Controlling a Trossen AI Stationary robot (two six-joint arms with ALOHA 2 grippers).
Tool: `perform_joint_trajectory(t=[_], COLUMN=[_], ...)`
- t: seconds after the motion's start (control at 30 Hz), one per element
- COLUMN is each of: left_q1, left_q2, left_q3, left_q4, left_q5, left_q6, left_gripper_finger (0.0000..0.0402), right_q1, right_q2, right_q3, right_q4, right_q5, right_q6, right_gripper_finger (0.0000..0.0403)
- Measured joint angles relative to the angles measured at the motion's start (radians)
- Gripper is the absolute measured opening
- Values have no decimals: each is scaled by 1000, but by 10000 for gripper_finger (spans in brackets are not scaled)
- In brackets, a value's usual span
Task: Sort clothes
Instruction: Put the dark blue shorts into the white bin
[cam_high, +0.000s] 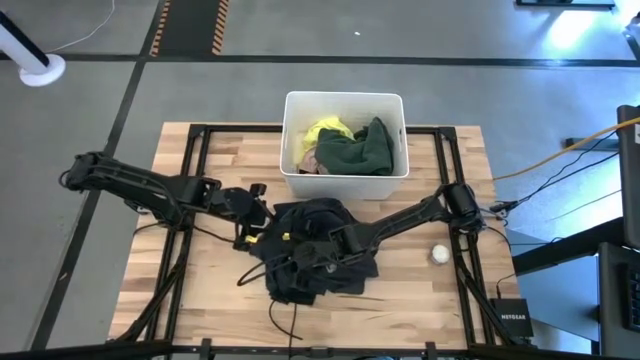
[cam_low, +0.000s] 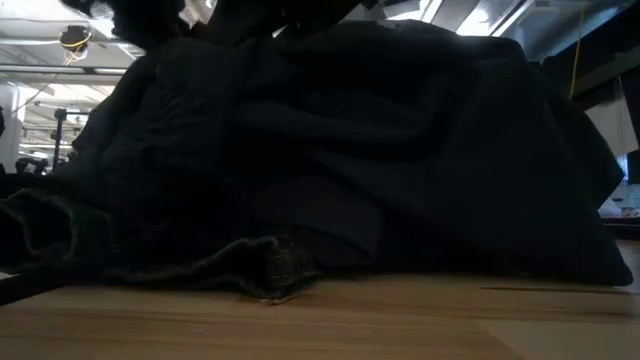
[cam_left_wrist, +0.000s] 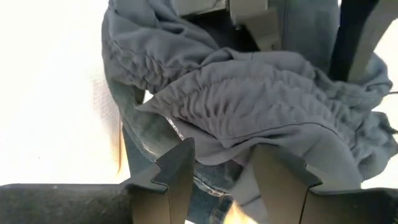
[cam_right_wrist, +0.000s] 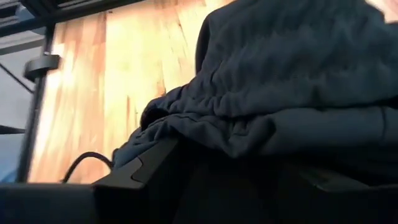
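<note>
A heap of black clothes (cam_high: 300, 282) lies on the middle of the wooden table and fills the low view (cam_low: 350, 150). A white bin (cam_high: 344, 183) behind it holds a neon yellow garment (cam_high: 325, 131), a dark green one (cam_high: 365, 148) and a bit of maroon (cam_high: 310, 162). My left gripper (cam_high: 262, 228) is at the heap's left edge, part open over the dark cloth (cam_left_wrist: 236, 106). My right gripper (cam_high: 318, 252) reaches into the heap from the right, and its fingers stand partly apart with cloth over them. My left gripper is over a bunched fold of the dark garment (cam_left_wrist: 227, 152), just below a gathered hem, with its two fingers (cam_left_wrist: 177, 171) apart. It comes slanting down from the table's left. The cloth rises a little off the heap here; the rest lies on the table. My right gripper is pushed slanting down into the heap from the table's right. Dark cloth (cam_right_wrist: 261, 134) drapes over and between its fingers, and only one finger (cam_right_wrist: 143, 168) shows. Whether it pinches anything cannot be seen.
A small white ball (cam_high: 440, 254) lies on the table to the right of the heap. A black cable (cam_high: 285, 318) loops near the front edge. Bare wood shows at the left front (cam_high: 190, 290) and right front.
</note>
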Motion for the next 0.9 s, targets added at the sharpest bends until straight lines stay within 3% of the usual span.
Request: perform_joint_trajectory(t=[0.37, 0.63, 0.77, 0.9], left_q1=[-8, -46, -52, -57], left_q2=[-68, -68, -67, -67], left_q3=[24, -81, -164, -206], left_q4=[-182, -142, -32, 99], left_q5=[1, 37, 38, 59], left_q6=[-33, -62, -68, -68], left_gripper_finger=[153, 153, 153, 153], right_q1=[-7, -6, -6, -7], right_q2=[-97, -100, -67, -33], right_q3=[0, 0, 0, -1], right_q4=[-126, -79, -9, 77], right_q5=[-185, -107, -28, -18], right_q6=[53, 132, 206, 246], right_gripper_finger=[212, 212, 212, 212])
